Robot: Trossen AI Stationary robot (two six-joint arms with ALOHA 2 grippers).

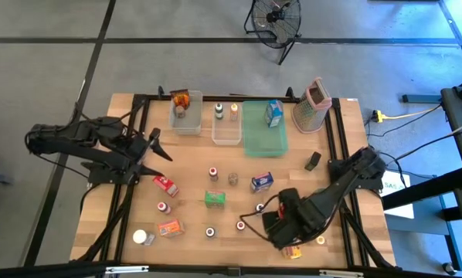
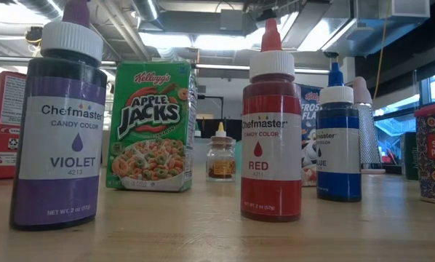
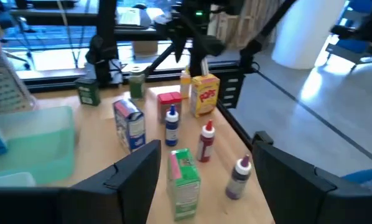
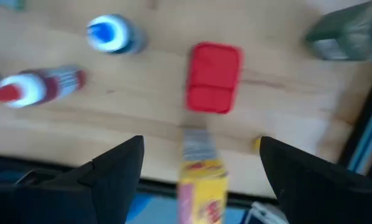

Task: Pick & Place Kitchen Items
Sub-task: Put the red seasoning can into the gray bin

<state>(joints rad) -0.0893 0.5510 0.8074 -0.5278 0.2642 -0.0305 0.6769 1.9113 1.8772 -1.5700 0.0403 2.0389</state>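
Kitchen items (image 1: pixel 215 198) scattered on table (image 1: pixel 192 162); right claw (image 4: pixel 201 163) open above yellow box (image 4: pixel 201 186).

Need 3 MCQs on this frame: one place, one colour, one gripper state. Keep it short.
1. Where is the blue carton?
A. in the green tray
B. at the table's near edge
C. under the left gripper

2. What colour is the cap on the bottle labelled VIOLET?
A. red
B. white
C. black

3. How is the right gripper?
A. shut on the red box
B. shut on nothing
C. open

Answers:
1 A: the high view shows it standing inside the tray.
2 B: the low view shows a white cap under a purple tip.
3 C: the right wrist view shows its fingers wide apart over the yellow box.
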